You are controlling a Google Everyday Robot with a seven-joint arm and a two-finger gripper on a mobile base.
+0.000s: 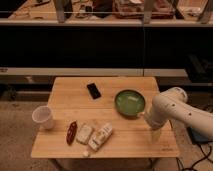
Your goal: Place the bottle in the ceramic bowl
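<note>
At the right edge of the wooden table (pixel 70 95), the end effector (pixel 155 133) hangs open and empty, the small whitish plastic bottle (pixel 101 136) lying flat well to its camera-left, long axis diagonal, round green ceramic bowl (pixel 130 102) nearer, behind.

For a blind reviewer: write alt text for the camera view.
A whitish bottle lies on a wooden table, front-left of a green ceramic bowl; the robot's gripper hangs over the table's right side, holding nothing. A cup and phone sit there too.
</note>
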